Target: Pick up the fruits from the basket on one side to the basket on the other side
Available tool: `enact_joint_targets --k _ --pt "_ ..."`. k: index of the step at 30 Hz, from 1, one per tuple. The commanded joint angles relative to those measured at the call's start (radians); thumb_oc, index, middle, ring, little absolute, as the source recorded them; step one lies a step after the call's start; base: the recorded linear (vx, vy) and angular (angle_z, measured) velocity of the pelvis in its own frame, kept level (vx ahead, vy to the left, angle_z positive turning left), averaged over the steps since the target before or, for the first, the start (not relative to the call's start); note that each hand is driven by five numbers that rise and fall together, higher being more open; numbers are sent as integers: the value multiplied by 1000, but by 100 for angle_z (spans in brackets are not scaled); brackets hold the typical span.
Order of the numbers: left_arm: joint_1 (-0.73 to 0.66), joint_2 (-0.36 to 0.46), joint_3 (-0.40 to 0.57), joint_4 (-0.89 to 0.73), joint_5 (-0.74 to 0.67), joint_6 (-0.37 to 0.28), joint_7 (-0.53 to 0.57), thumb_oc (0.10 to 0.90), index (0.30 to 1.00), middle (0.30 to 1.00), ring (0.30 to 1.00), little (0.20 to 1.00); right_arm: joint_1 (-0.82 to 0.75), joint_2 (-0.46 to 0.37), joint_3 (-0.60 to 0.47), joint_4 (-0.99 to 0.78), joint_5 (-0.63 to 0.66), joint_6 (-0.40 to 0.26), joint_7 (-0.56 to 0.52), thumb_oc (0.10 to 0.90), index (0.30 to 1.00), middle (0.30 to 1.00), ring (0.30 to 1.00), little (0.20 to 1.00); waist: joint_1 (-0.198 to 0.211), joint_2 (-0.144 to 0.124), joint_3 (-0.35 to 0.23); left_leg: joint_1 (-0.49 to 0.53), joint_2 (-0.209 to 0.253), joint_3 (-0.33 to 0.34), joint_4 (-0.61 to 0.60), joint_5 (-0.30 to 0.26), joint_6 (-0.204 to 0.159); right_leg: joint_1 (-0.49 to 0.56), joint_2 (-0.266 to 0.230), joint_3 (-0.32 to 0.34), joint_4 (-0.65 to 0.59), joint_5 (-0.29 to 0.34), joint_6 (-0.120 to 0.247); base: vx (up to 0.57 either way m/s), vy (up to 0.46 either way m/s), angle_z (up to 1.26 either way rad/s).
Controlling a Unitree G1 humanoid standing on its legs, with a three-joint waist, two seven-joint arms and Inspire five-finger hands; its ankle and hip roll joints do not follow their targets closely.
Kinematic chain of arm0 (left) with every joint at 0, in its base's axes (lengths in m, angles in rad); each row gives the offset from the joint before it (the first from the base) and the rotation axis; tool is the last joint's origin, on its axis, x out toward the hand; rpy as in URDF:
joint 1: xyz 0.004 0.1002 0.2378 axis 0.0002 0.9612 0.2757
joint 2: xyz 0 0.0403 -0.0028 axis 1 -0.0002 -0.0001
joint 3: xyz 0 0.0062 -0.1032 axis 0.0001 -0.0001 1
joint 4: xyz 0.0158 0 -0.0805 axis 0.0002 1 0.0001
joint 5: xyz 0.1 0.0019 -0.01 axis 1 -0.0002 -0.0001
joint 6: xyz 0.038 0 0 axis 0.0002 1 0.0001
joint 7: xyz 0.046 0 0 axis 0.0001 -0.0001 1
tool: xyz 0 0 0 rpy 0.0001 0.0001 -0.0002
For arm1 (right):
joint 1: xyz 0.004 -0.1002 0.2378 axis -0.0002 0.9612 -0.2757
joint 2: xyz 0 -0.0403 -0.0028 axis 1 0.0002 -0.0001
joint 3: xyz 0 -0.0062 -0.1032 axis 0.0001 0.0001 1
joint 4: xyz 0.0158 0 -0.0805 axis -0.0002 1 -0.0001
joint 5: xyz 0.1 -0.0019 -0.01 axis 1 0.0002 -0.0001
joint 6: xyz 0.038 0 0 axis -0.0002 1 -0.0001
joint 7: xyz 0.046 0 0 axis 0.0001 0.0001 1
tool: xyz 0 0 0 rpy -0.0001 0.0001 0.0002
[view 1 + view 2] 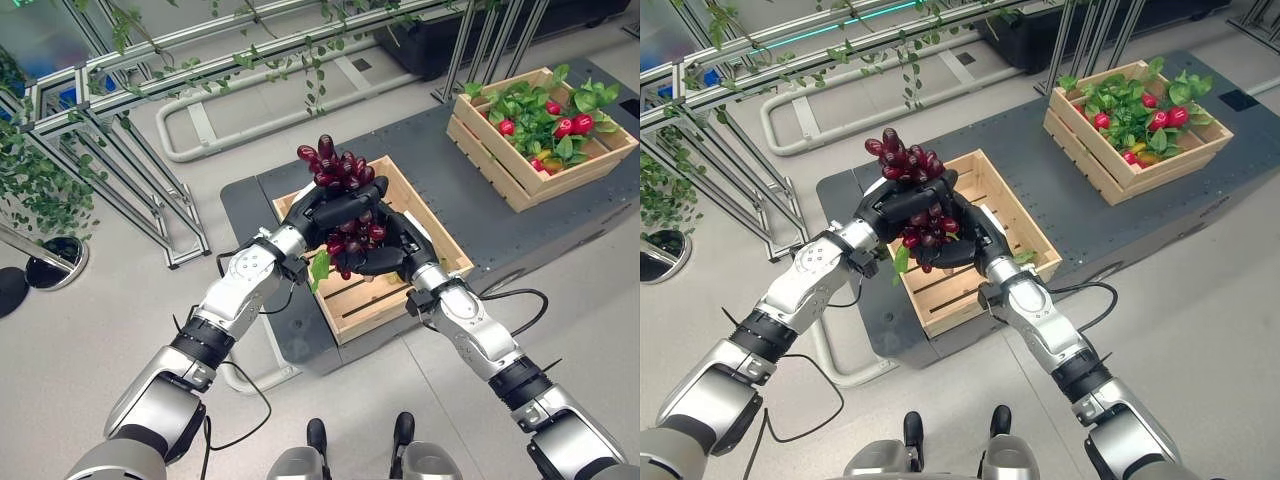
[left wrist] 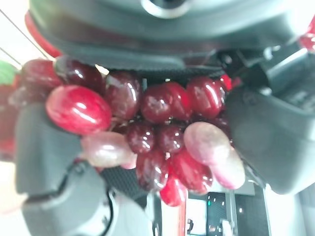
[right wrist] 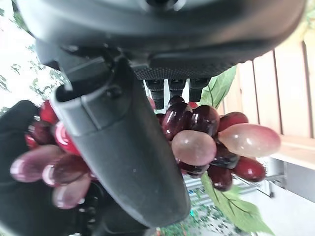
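A bunch of dark red grapes with a green leaf is held up over the near wooden crate. My left hand is curled round the bunch from the left, and my right hand is still open at its lower part on the right. Up close, the grapes sit pressed between dark fingers, and the grapes also hang past my right thumb. The far wooden crate holds red fruits among green leaves.
Both crates stand on a dark platform. Metal frames with hanging vines stand to the left and behind. A white curved rail lies on the grey floor beyond the platform.
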Motion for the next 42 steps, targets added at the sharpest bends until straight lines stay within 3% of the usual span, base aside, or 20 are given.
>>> enact_joint_targets --k 1,7,8,15,16,17,34,42 --pt "-77 -44 -86 -46 -30 -62 -91 400 300 300 300 300 -67 70 26 62 71 -89 51 800 900 900 900 900 15 -10 -258 -12 0 -13 1 -80 -27 43 -46 -8 1 -91 1 24 -21 10" --pt "-60 -46 -111 -82 -12 -32 -121 400 300 300 300 300 -60 90 25 48 115 -103 92 800 900 900 900 900 22 -10 -262 -6 -1 -19 1 -87 -26 49 -49 -14 1 -95 6 9 -9 5" --pt "-59 -45 -113 -83 -11 -34 -120 400 300 300 300 300 -59 93 27 44 125 -113 96 400 300 300 300 300 23 -10 -263 -5 -1 -19 1 -87 -27 49 -49 -14 1 -94 6 0 0 0" --pt "-35 -49 -96 -82 0 -23 -68 406 309 309 309 309 -31 125 -5 43 208 -142 101 400 300 300 300 300 26 -10 -269 4 1 -19 1 -93 -26 56 -48 -15 1 -98 7 4 -1 0" --pt "-30 -50 -92 -82 1 -20 -56 546 519 519 519 519 -26 128 -8 43 206 -148 95 400 300 300 300 300 25 -10 -270 4 1 -19 1 -93 -26 56 -48 -15 1 -98 7 0 0 0" --pt "-24 -49 -88 -82 -1 -15 -44 800 900 900 900 900 -21 131 -10 44 205 -153 90 400 300 300 300 300 25 -10 -270 5 2 -19 1 -92 -26 56 -48 -13 1 -98 6 0 0 0" --pt "55 -51 17 50 66 -32 100 800 900 900 900 900 89 108 -94 47 177 -192 54 400 300 300 300 300 6 -15 -275 9 7 0 1 -98 -22 47 -43 2 1 -102 7 0 0 0" --pt "80 -22 74 239 127 -61 138 800 900 900 900 900 139 99 -124 84 199 -192 78 400 300 300 300 300 -17 -9 -278 17 9 23 1 -99 -21 41 -39 23 1 -103 8 13 5 -9"
